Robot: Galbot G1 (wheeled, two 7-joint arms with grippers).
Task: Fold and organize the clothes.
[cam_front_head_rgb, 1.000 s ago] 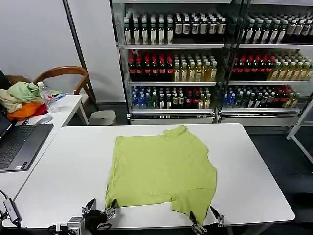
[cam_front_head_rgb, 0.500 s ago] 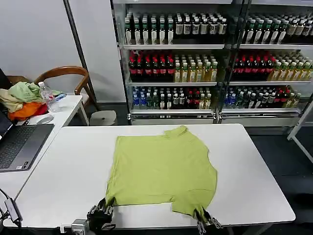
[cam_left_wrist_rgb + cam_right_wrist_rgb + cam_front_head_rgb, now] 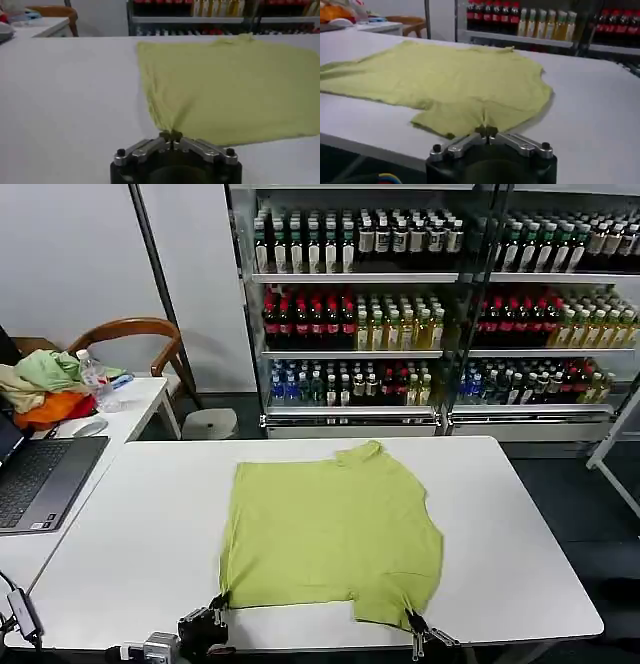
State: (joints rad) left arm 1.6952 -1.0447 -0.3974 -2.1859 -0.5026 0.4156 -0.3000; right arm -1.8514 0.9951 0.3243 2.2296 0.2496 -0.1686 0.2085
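Head view: a white table (image 3: 130, 514) is seen in front of glass-door coolers (image 3: 400, 304) stocked with bottles. A side table at the left carries a laptop (image 3: 40, 479), a water bottle (image 3: 95, 379) and a heap of garments (image 3: 40, 389), with a wooden chair (image 3: 140, 339) behind. The T-shirt (image 3: 330, 529) is spread flat mid-table. The left gripper (image 3: 215, 604) is closed on its near left corner, and the right gripper (image 3: 412, 621) is closed on its near right hem.

Left wrist view: the left gripper (image 3: 171, 136) is seen with jaws pressed together, a pinch of shirt (image 3: 230, 85) corner held between them, and the cloth spread away beyond.

Right wrist view: the right gripper (image 3: 487, 131) is likewise shut on the shirt (image 3: 445, 80) edge at the table's near side.
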